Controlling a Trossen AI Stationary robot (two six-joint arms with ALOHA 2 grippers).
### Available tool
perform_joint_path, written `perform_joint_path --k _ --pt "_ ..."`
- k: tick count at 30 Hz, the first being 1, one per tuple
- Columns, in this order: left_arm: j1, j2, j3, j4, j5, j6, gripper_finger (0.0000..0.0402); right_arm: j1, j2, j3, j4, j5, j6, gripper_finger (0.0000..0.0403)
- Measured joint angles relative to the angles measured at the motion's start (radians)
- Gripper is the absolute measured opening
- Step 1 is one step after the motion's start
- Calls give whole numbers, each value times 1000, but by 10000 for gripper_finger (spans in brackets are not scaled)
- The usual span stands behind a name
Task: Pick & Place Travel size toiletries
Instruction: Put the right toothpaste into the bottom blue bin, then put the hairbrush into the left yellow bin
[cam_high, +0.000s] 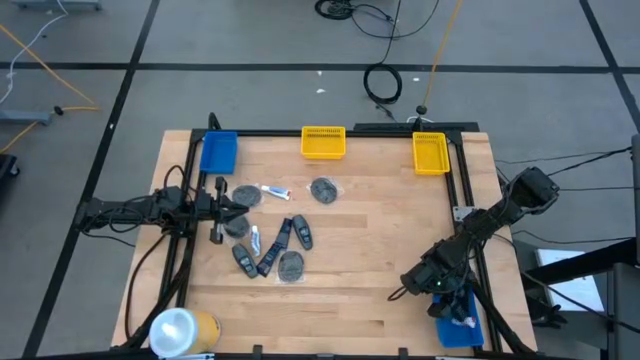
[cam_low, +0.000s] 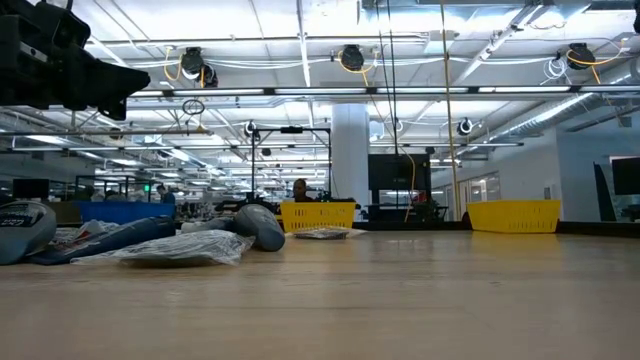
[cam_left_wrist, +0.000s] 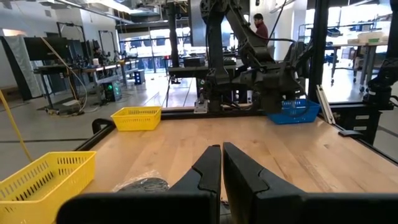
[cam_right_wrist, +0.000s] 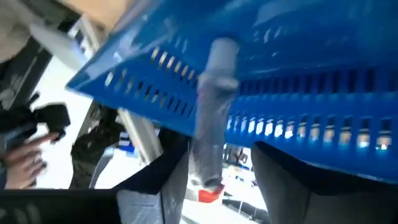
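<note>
Wooden desk (cam_high: 380, 250) carries toiletries (cam_high: 265, 235) by the closed left hand (cam_high: 222, 212); the right wrist view shows a white tube (cam_right_wrist: 211, 112) between the right hand's (cam_right_wrist: 214, 177) parted fingers, over a blue bin (cam_right_wrist: 298, 93).

The table (cam_high: 380, 250) is pale wood laid in narrow planks, smooth with a soft sheen, edged by a black metal frame (cam_high: 462, 170). The blue bin (cam_right_wrist: 298, 93) under the right gripper (cam_right_wrist: 214, 180) is glossy slotted plastic, as are the yellow bins (cam_high: 323, 142) at the far edge. The small tube (cam_right_wrist: 211, 112) looks smooth pale plastic. The grey discs (cam_high: 323, 189) lie in crinkled clear film. The left gripper (cam_left_wrist: 221, 180) has matt black fingers.
</note>
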Motion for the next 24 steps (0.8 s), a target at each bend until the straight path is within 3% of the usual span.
perform_joint_path --k 8,12,18,21,24 --pt "0 0 0 0 0 0 19 -49 -140 0 -19 137 65 152" --pt "0 0 0 0 0 0 19 -73 -283 0 -11 297 146 135" --pt "0 0 0 0 0 0 19 -106 -441 0 114 689 105 115" --pt "0 0 0 0 0 0 19 -136 -450 0 249 929 -68 105" --pt "0 0 0 0 0 0 19 -173 -414 0 408 1139 -343 96"
